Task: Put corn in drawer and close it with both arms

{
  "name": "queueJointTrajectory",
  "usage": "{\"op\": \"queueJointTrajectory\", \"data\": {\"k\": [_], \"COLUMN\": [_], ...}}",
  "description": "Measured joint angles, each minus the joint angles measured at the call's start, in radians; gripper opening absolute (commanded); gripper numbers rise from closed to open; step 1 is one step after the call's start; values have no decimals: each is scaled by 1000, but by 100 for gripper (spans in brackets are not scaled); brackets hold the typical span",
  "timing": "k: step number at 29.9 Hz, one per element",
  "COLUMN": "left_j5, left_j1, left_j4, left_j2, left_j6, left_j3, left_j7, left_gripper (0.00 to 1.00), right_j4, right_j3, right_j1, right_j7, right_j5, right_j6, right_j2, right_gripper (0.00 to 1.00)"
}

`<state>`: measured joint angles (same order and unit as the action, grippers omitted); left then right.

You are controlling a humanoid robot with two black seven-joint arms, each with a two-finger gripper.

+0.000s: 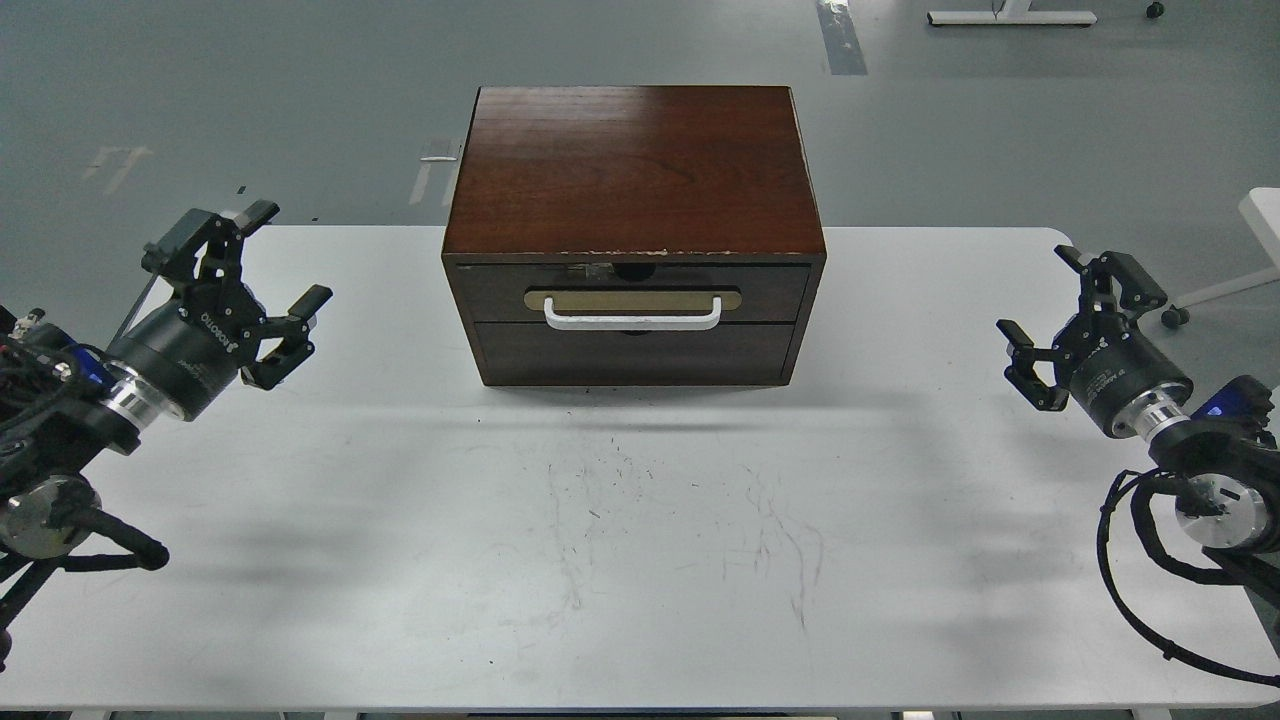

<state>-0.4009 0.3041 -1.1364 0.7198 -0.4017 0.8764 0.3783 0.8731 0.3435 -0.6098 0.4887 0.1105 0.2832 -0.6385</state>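
At the table's (640, 560) far middle, wooden cabinet (634, 235), drawer (632, 292) pushed in, my left gripper (282, 262) near left edge, fingers spread, empty, right gripper (1040, 300) near right edge likewise.

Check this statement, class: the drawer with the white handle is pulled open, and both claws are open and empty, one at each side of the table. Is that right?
Not quite. The head view shows the drawer shut, its front flush with the cabinet. The rest holds: the left claw and the right claw are open and empty, one at each side of the table.
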Motion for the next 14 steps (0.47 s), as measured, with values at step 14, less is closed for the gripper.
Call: {"op": "queueJointTrajectory", "data": {"k": [14], "left_j5": [17], "left_j1": [-63], "left_j4": [23], "left_j2": [-45], "left_j6": [-33], "left_j3": [22], "left_j7": [10], "left_gripper": [100], "right_j4": [-70], "right_j3": [23], "right_j1": [0], "right_j7": [0], "right_j5": [0], "right_j6": [-36], "right_j2": [91], "right_gripper": [100]}}
